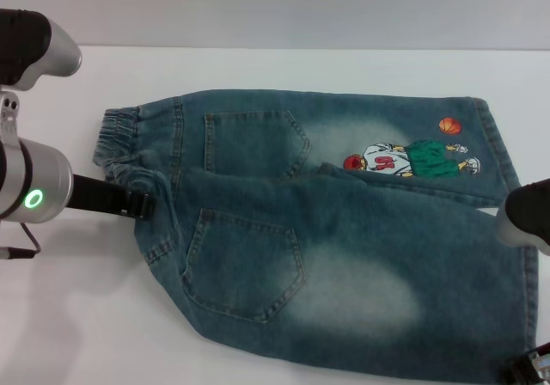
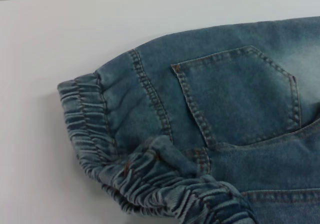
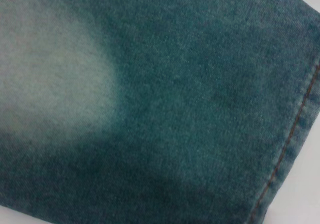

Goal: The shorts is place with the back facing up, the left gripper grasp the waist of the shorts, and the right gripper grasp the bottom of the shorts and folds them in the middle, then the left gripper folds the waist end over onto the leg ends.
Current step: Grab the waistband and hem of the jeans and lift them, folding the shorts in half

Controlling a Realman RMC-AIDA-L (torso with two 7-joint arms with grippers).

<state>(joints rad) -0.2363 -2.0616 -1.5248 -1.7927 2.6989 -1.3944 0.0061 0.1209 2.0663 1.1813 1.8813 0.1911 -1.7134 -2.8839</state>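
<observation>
**Folding shorts lengthwise: grips at waist and hem**

Lying flat on the white table (image 1: 258, 76), back up, the shorts (image 1: 326, 230) have both patch pockets showing. The near leg overlaps the far one, which carries the basketball print (image 1: 404, 157). The waist of the shorts (image 1: 120, 149) points toward our left, bunched where the band doubles up; the bottom of the shorts (image 1: 507, 230) sits at our right.

The left gripper (image 1: 137, 203) is at the bunched band; it looks clamped on the waist of the shorts. The right gripper (image 1: 526, 372) sits at the near hem corner, mostly out of view, so we cannot tell whether its jaws are parted or closed.

To do this well, we judge:
- confirm the right grip before lifting
- move both ends together, keeping the fabric taut
- line up the leg edges, flatten the waist bunching
</observation>
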